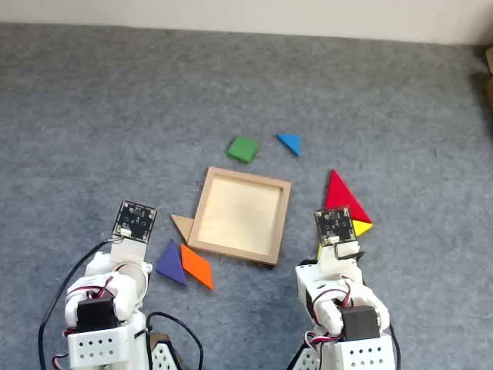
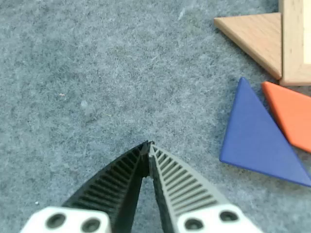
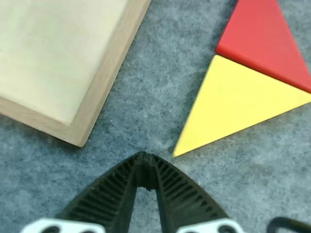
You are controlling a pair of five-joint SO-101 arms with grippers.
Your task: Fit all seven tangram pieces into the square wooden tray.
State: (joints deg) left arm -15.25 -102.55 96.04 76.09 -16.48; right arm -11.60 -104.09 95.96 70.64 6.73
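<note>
I read the square wooden tray (image 1: 231,252) at the centre of the high view, turned slightly on the grey mat (image 1: 115,116). All seven pieces lie outside it on the mat. A green square (image 1: 243,149) and a small blue triangle (image 1: 290,142) sit above the tray's upper edge, apart from it and from each other. A red triangle (image 1: 340,196) lies to the right of the tray, with a yellow triangle (image 1: 362,227) touching it along one edge. At the tray's lower left, a wooden triangle (image 1: 183,226) rests flush against the wall. Below it, an indigo triangle (image 1: 171,263) and an orange parallelogram (image 1: 196,266) lie just beside each other. The left arm (image 1: 115,285) stands in the lower left of the frame. Its claw (image 2: 148,145) has both fingers pressed together, holds nothing, and hangs over bare mat near the indigo triangle. The right arm (image 1: 339,285) stands in the lower right. Its claw (image 3: 144,156) is likewise drawn together at the tips and grips nothing. It sits between the tray's corner and the nearest point of the yellow triangle.
</note>
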